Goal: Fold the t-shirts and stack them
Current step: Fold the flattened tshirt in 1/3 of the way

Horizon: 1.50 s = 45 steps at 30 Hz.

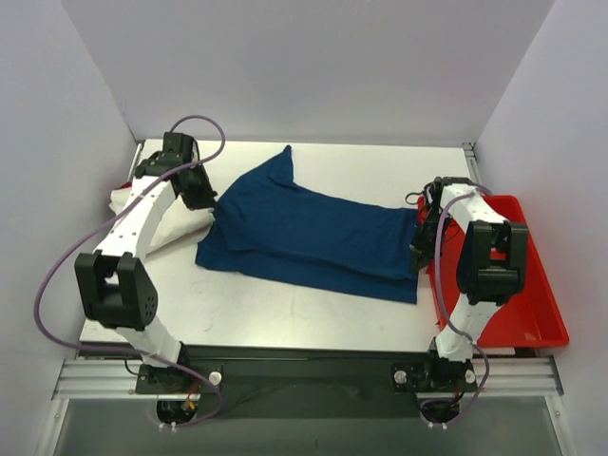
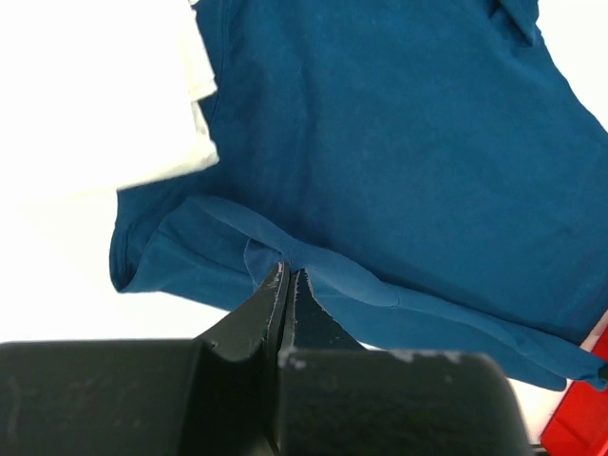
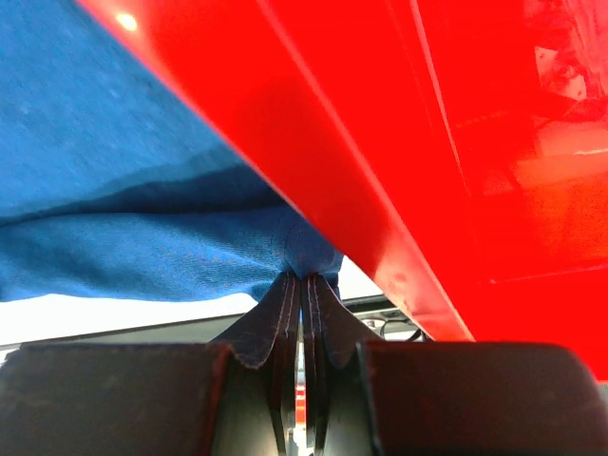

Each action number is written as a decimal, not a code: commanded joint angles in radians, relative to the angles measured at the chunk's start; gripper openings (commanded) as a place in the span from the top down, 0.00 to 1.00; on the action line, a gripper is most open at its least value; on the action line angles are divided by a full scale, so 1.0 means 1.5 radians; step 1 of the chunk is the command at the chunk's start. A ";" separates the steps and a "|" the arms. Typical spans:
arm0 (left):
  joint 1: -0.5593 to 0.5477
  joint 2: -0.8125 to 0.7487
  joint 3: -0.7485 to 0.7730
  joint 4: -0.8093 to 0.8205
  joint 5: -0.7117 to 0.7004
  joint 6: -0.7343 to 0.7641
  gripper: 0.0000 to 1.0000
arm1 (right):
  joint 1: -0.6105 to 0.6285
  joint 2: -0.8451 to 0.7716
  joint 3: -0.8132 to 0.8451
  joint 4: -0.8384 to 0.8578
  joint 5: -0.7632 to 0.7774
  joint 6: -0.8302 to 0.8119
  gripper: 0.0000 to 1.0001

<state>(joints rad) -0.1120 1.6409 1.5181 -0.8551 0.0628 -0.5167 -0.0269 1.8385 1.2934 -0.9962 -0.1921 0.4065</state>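
Note:
The dark teal-blue t-shirt [image 1: 313,233] lies stretched across the middle of the table, partly folded lengthwise. My left gripper [image 1: 211,204] is shut and empty above its left part; in the left wrist view [image 2: 285,274] the tips only overlap the blue cloth [image 2: 399,142]. My right gripper [image 1: 420,255] is shut on the shirt's right end beside the tray; the right wrist view [image 3: 302,275] shows blue cloth [image 3: 142,209] bunched at the tips. The cream-white t-shirt [image 1: 171,223] lies folded at the far left, under the left arm, also seen in the left wrist view [image 2: 104,95].
A red plastic tray [image 1: 513,285] stands at the table's right edge, touching the shirt's right end; its wall fills the right wrist view [image 3: 399,142]. White walls close in the table at the left, back and right.

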 commanded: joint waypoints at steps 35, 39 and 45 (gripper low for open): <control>-0.014 0.000 -0.236 0.272 0.096 0.004 0.33 | 0.188 -0.107 -0.044 0.127 -0.018 0.078 0.48; -0.014 0.009 -0.282 0.335 0.118 -0.003 0.33 | 0.203 -0.075 -0.068 0.174 -0.035 0.089 0.48; -0.014 0.047 -0.331 0.404 0.135 -0.014 0.33 | 0.207 -0.009 -0.062 0.203 -0.039 0.079 0.48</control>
<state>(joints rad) -0.1322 1.6913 1.0405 -0.3702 0.2333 -0.5232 0.2775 1.7927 1.1923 -0.6987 -0.2405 0.5232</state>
